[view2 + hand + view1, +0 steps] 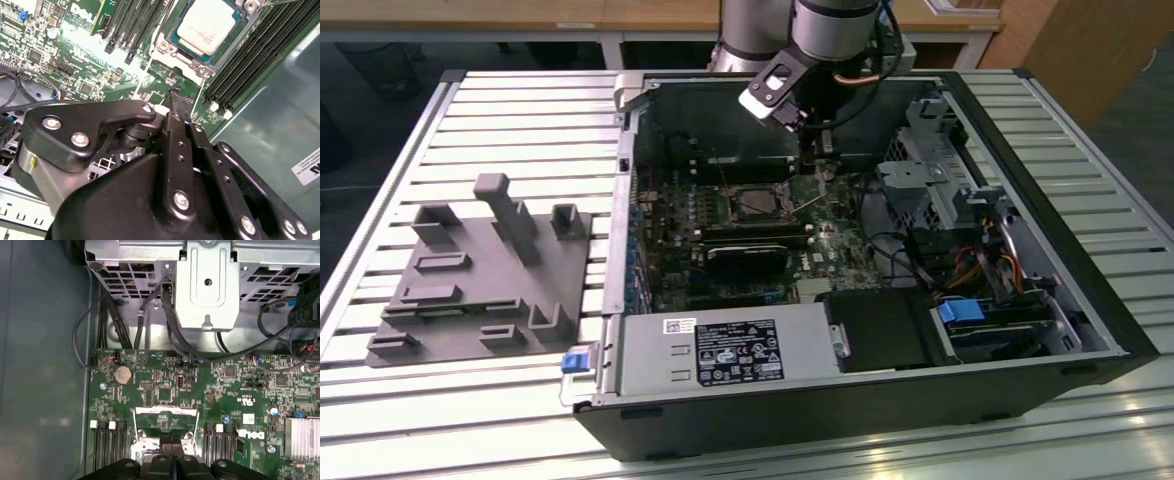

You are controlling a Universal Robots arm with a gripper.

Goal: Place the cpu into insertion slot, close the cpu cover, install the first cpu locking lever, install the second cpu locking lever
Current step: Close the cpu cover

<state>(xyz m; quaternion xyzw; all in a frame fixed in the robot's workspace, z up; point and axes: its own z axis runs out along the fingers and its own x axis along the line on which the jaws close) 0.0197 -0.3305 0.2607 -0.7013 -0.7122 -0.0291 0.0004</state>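
Bench surround, exterior view: what stands under and behind your work.
Item one: slatted metal table [494,110], pale silver, ribs running across, seen from 7 to 11 o'clock and again at 4 to 5 o'clock. Item two: wooden-topped desk [520,14] on white legs, along the far edge at 11 to 12 o'clock. Item three: brown wooden cabinet [1087,50] at 1 to 2 o'clock. Item four: dark grey floor [350,130] at 9 to 10 o'clock beside your table, and again at 3 o'clock. Light: strong glare on the slats at 7 o'clock, washing them near white.
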